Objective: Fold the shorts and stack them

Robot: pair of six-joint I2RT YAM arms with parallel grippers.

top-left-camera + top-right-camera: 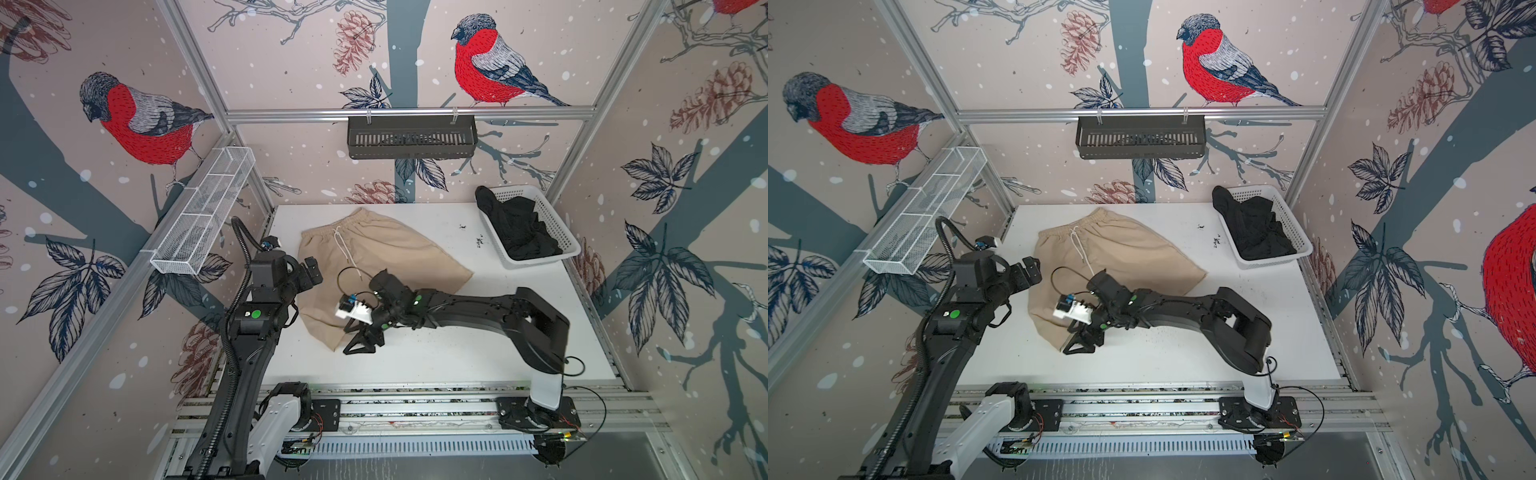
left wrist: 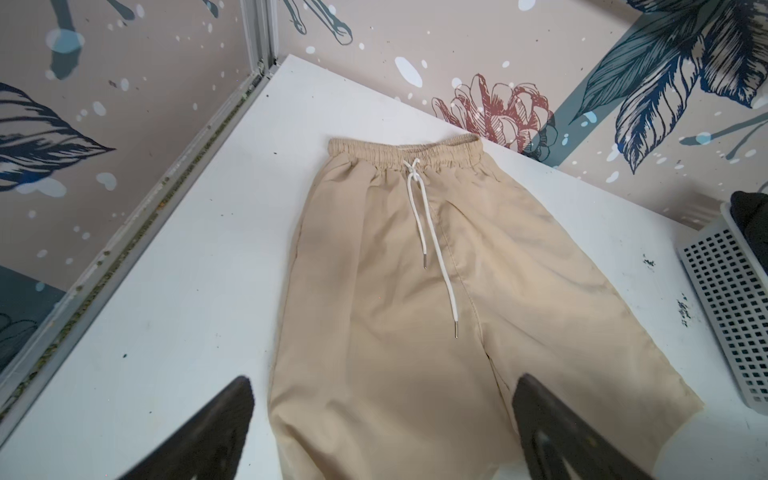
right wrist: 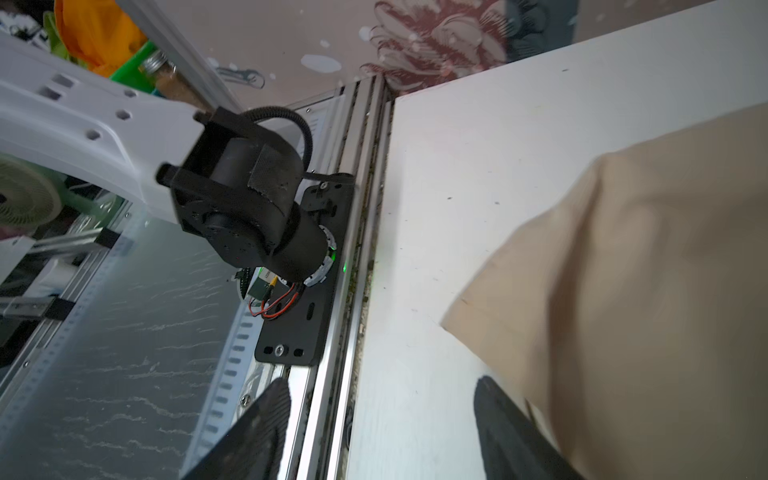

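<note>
Two pairs of shorts were in view. The beige cloth shorts (image 1: pixel 374 253) (image 1: pixel 1113 249) lay spread on the white table (image 1: pixel 436 365), their gathered elastic waistband (image 2: pixel 405 156) toward the back wall and the white drawstring (image 2: pixel 432 249) trailing down the front. One leg pointed right and the other toward the front edge. The black cloth shorts (image 1: pixel 519 232) (image 1: pixel 1254 228) sat crumpled in the white perforated plastic basket (image 1: pixel 559 228) at the table's back right corner, well apart from the beige pair, with a fold hanging over the basket's left rim. We saw the left gripper (image 2: pixel 384 382) hanging beside the left edge of the beige shorts, its jaws spread wide with nothing clasped between them. The right gripper (image 3: pixel 382 384) (image 1: pixel 360 343) reached across the middle to the hem of the front leg, low over the table. In the right wrist view its jaws stood apart, with bare table and the aluminium rail (image 3: pixel 353 249) showing between them. The beige cloth lay by the outer side of one finger (image 3: pixel 503 424), and we could not tell whether it touched. We took that claw as released, grasping nothing.
</note>
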